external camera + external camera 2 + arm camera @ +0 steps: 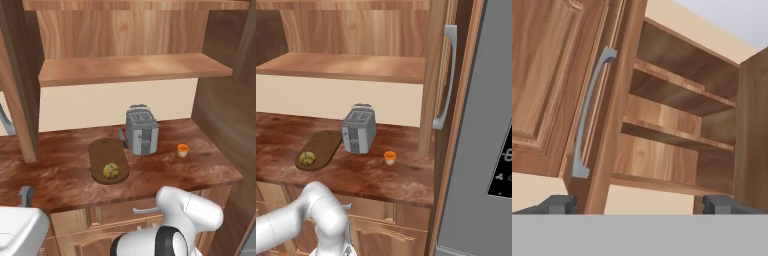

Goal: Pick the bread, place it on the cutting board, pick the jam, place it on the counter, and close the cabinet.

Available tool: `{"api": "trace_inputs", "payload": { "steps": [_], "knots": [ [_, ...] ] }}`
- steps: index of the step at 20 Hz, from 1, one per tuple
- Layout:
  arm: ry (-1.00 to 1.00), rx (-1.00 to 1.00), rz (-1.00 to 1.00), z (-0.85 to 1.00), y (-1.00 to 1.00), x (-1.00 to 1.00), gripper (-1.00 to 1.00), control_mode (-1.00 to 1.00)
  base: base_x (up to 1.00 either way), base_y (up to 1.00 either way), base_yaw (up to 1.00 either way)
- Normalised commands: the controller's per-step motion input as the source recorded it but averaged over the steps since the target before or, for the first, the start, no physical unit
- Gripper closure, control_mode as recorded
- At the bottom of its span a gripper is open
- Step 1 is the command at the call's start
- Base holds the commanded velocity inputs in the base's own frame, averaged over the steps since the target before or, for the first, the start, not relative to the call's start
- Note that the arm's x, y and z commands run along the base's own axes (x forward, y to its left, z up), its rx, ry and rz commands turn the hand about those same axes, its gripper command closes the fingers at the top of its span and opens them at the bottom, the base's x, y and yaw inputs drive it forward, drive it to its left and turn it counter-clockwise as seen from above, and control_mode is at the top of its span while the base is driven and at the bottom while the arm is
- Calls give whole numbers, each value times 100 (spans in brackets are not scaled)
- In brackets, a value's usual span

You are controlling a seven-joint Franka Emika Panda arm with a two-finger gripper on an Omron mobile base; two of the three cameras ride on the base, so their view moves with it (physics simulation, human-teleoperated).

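The bread (111, 171) lies on the cutting board (105, 152) at centre frame, left of the toaster (141, 131); the jam (183, 150) stands on the worktop (210, 167) to its right; both placings look done. Closing the cabinet (542, 75) remains; the pincer (637, 204) points up at its open door, tips wide apart, grasping nothing; next it should push near the bar handle (589, 110), upper left.

Layout on the counter (65, 175)

Bread (111, 171) on cutting board (102, 150), left of toaster (141, 131); jam (183, 150) right of toaster.
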Motion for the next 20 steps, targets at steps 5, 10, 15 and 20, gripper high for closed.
{"api": "trace_inputs", "payload": {
  "steps": [5, 10, 15, 20],
  "knots": [
    [0, 0, -7, 0, 15, 16, -100, -100, 0, 0, 0],
    [0, 0, -7, 0, 13, 15, -100, -100, 0, 0, 0],
    [0, 0, -7, 0, 8, 16, -100, -100, 0, 0, 0],
    [0, 0, -11, 0, 2, 16, -100, -100, 0, 0, 0]
  ]
}}
